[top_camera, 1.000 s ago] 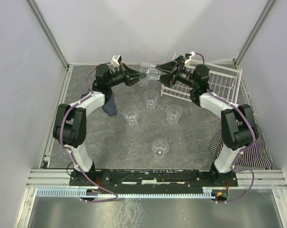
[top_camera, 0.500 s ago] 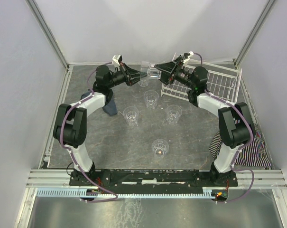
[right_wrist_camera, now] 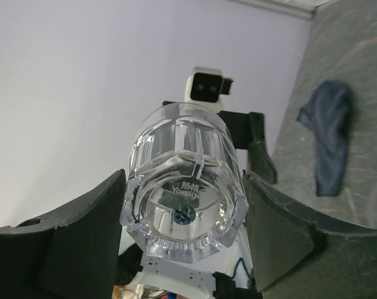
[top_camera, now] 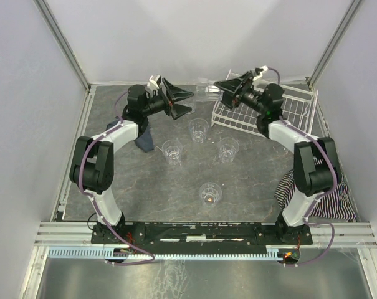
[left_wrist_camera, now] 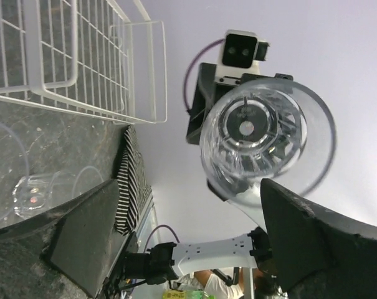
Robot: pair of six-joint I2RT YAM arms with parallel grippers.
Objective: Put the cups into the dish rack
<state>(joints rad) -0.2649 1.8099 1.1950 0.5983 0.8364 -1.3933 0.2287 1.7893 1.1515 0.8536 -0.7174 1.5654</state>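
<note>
Top external: rack [top_camera: 300,107] looks empty, five cups [top_camera: 172,151] on worktop [top_camera: 144,187]; right fingers [right_wrist_camera: 281,230] pinch a cup [right_wrist_camera: 185,187], left fingers [left_wrist_camera: 306,243] spread.

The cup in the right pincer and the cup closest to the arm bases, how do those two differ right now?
The held cup lies sideways in the air in the right pincer, mouth toward the open left pincer; the near cup stands upright on the table. The held cup is gripped, the near cup untouched. Both are clear ribbed tumblers outside the dish rack.
</note>
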